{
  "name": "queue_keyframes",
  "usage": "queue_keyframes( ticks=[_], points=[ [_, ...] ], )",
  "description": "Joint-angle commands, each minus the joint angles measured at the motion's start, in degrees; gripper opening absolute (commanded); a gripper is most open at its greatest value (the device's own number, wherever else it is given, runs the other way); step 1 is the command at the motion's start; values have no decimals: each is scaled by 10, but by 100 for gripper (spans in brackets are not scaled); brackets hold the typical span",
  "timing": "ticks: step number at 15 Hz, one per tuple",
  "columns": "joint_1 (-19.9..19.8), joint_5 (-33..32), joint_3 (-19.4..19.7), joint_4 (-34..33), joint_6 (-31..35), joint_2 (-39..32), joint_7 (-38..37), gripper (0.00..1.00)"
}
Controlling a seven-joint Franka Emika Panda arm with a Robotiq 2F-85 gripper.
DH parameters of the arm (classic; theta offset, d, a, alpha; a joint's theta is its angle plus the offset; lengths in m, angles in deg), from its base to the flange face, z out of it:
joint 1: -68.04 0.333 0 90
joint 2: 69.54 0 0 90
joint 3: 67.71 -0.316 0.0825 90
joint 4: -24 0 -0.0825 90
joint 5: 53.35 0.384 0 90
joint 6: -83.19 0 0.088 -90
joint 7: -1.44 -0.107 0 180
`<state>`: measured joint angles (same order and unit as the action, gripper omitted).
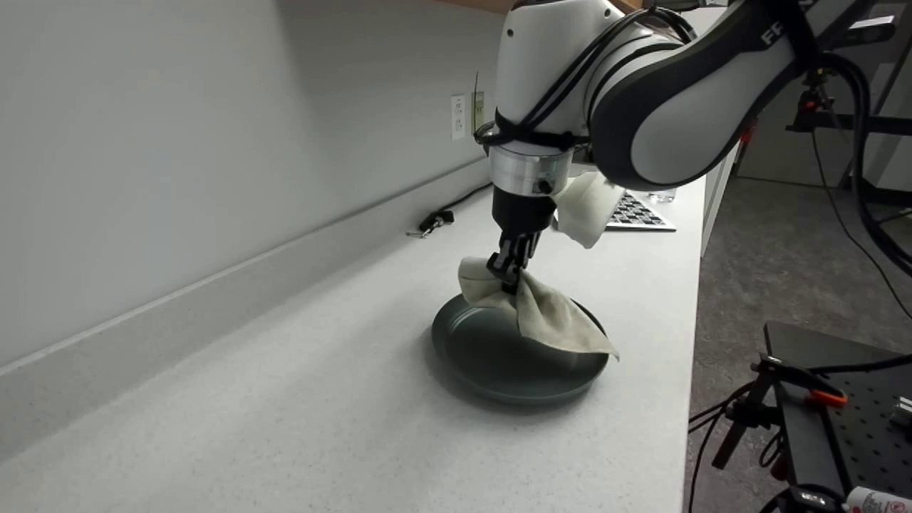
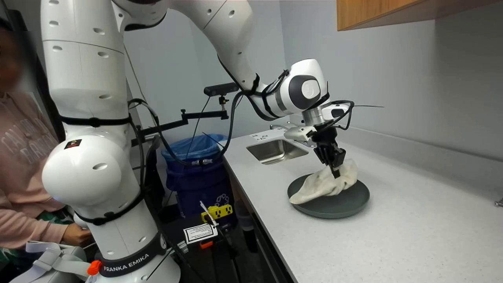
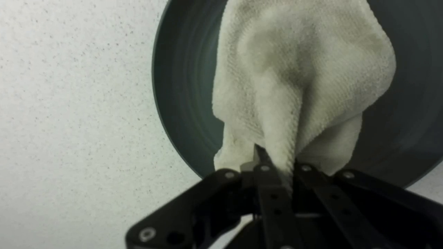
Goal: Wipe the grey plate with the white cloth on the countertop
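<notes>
White cloth [image 2: 322,182] in the pincer [image 2: 335,172] overlies the grey plate [image 2: 342,205].

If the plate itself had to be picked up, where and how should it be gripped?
Probably at the near rim of the plate in an exterior view, from above, one jaw inside and one outside. The plate lies flat, its rim raised and bare there, while the cloth covers part of the middle. The gripper holds the cloth, so would have to let go first.
</notes>
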<state>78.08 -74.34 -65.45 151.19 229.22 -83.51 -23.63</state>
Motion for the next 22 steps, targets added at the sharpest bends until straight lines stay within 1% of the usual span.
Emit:
queue_keyframes(
  ticks=[1,2,3,9,10,16,18,21,22],
  points=[
    [-5,26,-8,-7,8,-15,6,2],
    [-6,42,-11,-6,7,-12,8,2],
    [0,19,-3,-1,0,-10,1,9],
    [1,27,-5,-1,0,-11,2,9],
    [1,27,-5,-1,0,-11,2,2],
    [7,-22,45,-54,-11,-80,-50,2],
    [10,-25,58,-68,-15,-101,-58,2],
    [10,-7,57,-81,-22,-127,-46,2],
    [4,10,45,-83,-24,-132,-27,2]
  ],
)
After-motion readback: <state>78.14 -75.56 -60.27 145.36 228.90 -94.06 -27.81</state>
